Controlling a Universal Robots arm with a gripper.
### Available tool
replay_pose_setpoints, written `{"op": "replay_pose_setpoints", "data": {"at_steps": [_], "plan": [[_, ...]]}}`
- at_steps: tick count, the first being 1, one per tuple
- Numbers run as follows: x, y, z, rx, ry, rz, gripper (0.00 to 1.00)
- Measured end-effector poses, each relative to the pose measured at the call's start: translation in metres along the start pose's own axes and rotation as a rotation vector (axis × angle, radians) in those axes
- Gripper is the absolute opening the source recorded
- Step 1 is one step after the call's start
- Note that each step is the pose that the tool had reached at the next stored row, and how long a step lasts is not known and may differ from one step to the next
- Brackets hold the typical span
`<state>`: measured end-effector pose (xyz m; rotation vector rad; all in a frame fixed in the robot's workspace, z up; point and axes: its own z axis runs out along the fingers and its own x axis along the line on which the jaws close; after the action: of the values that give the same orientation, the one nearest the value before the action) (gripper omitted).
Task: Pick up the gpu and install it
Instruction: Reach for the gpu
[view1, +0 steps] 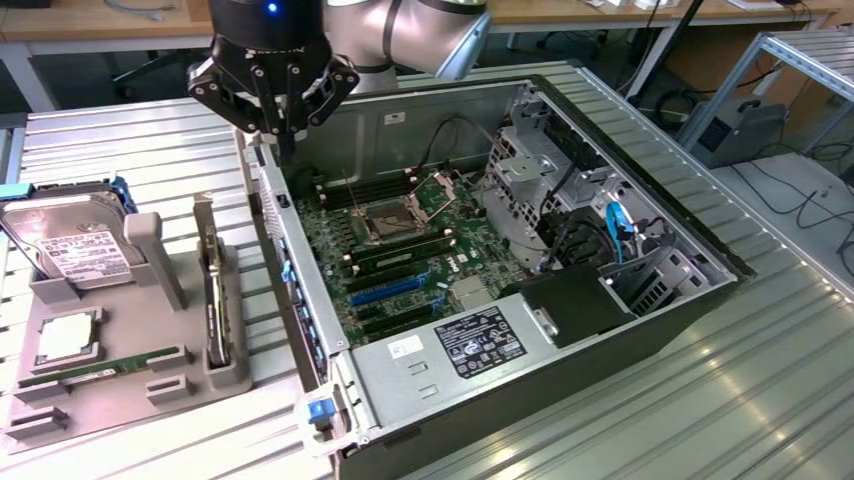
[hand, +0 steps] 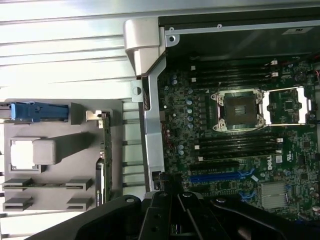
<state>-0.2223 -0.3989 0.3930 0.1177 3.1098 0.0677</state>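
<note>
On the ribbed metal table (view1: 160, 150) lies an open computer case (view1: 400, 120), its motherboard (view1: 400, 250) facing up. Beside it, on the exterior view's left, sits a grey holder (view1: 107, 400). Above the case wall nearest that holder hangs the gripper (view1: 280, 125) — fingers clenched together on themselves. A hard drive (view1: 80, 250) leans at the holder's far end. The gpu (view1: 211, 290) stands on its long edge in a holder slot, just beside the case wall — apart from the gripper. A green RAM stick (view1: 114, 365) and a square silver chip (view1: 64, 338) lie nearer.
</note>
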Motion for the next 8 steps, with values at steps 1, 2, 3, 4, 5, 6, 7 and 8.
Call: {"op": "replay_pose_setpoints", "data": {"at_steps": [1,2,3,4,5,6,7,8], "plan": [[0.0004,0.0,0.0,0.0,0.0,0.0,0.11],[0.0007,-0.0001,0.0,0.0,0.0,0.0,0.11],[0.001,-0.0001,0.0,0.0,0.0,0.0,0.11],[0.0014,-0.0001,0.0,0.0,0.0,0.0,0.11],[0.0018,-0.0001,0.0,0.0,0.0,0.0,0.11],[0.0022,-0.0002,0.0,0.0,0.0,0.0,0.11],[0.0028,-0.0002,0.0,0.0,0.0,0.0,0.11],[0.0032,-0.0002,0.0,0.0,0.0,0.0,0.11]]}}
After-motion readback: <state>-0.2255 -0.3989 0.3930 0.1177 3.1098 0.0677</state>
